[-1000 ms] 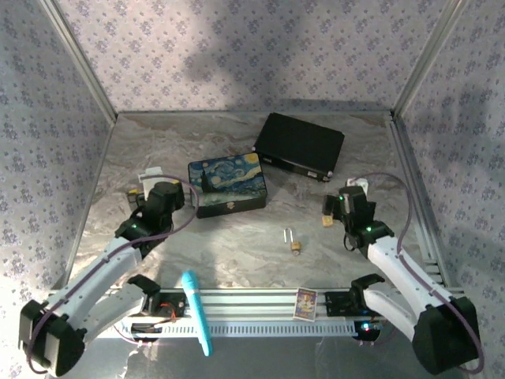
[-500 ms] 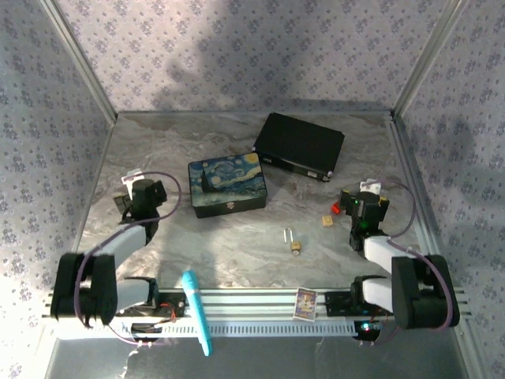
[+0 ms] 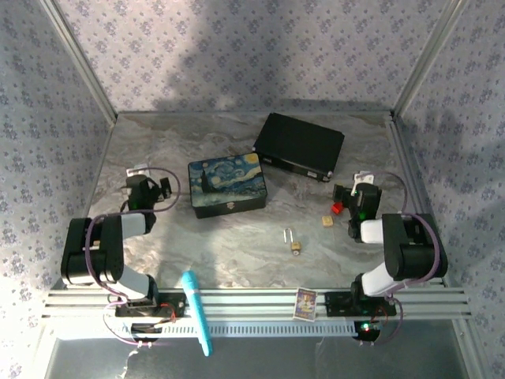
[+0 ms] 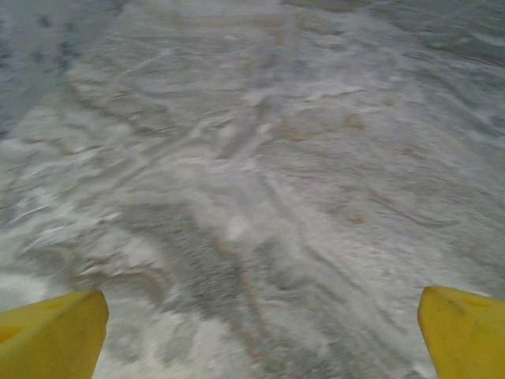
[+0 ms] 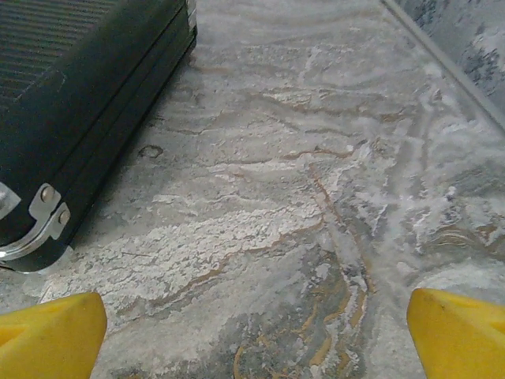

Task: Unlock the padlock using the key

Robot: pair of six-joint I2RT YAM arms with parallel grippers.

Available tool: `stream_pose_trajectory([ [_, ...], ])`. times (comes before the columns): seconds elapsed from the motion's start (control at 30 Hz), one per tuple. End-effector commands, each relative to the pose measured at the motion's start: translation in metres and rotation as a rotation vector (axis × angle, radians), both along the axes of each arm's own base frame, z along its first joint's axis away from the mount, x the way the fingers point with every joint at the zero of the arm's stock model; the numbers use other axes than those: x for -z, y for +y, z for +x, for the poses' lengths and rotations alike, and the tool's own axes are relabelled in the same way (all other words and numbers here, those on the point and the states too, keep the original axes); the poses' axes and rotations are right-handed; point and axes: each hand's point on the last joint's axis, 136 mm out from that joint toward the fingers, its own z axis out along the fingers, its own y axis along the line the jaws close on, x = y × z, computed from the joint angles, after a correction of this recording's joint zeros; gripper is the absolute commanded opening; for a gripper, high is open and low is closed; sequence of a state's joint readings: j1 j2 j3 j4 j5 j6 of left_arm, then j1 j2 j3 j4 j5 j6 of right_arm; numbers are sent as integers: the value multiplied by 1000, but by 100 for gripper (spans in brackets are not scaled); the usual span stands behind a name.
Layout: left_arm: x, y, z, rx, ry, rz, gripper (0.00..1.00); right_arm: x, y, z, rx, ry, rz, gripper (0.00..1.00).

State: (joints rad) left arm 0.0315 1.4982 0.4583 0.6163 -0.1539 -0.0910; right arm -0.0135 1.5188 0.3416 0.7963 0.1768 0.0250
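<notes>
Mid-table, spotted padlock (image 3: 294, 242) and key (image 3: 327, 221) lying loose, outside left gripper (image 4: 256, 332) and right gripper (image 5: 256, 332), both gaping wide and empty.

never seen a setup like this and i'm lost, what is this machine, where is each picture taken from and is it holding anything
These are two robot arms bolted at the near edge of a marbled table. The wide picture looks down from above and behind them: left arm, right arm. The other two come from wrist cameras; the yellow fingertips at the corners of each are the jaws, wide open, holding nothing. On the table lie a small padlock, a tiny tan block near a red piece, a painted box, a black case, and by the rail a blue pen and a card.
</notes>
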Motion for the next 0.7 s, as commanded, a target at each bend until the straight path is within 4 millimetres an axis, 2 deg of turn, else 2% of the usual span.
stream_pose_trajectory([
  [0.0,-16,-21,14,133,-79,-11,100,-19,2,14,-29,-56,-12,99],
  [0.1,-13,-25,9,158,-131,-9,100,-20,3,14,-30,-61,-13,99],
  [0.67,-11,-23,9,141,-107,2,100,-19,4,15,-35,-52,-18,99],
])
